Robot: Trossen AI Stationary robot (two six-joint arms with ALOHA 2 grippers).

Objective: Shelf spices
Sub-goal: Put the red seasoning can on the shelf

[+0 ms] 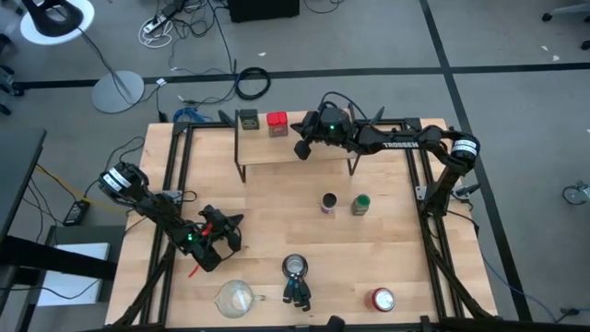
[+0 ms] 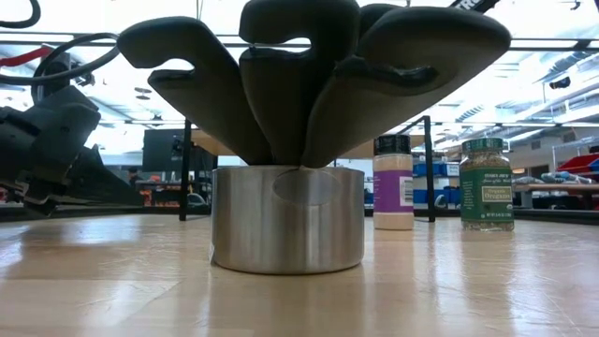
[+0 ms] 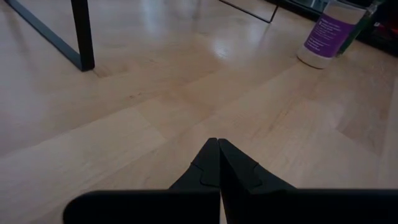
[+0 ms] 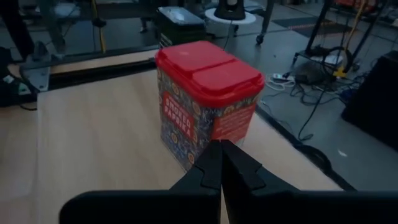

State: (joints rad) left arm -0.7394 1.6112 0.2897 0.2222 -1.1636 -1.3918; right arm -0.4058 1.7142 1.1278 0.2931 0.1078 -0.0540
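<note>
A: Lab floor with loose cables behind, light wood table [image 1: 277, 221] with black frame rails. The shelf [image 1: 295, 148] sits at the far edge; red tin [image 1: 277, 121] and olive tin [image 1: 247, 120] stand side by side on its board at the left end.

B: Still on the table?

A: Purple-label jar [image 1: 329, 203] and green-lid jar [image 1: 360, 204], both upright mid-table, near each other, not touching.

B: Grippers?

A: Right gripper [image 1: 302, 149] is over the shelf just beside the red tin, fingers pressed together, nothing in them. Left gripper [image 1: 230, 232] is low at the near-left of the table, also closed, empty.

B: How will the jars handle?

A: My guess: small, light, rigid plastic, smooth round sides, so slippery and easy to tip. Take one across the body at label height, below the lid, jaws square to it. Tins look stiff, flat-sided, an easier pinch.

B: Clutter?

A: Steel holder [image 1: 295, 267], glass cup [image 1: 234, 296], red-sided can [image 1: 383, 299] along the near edge.
</note>
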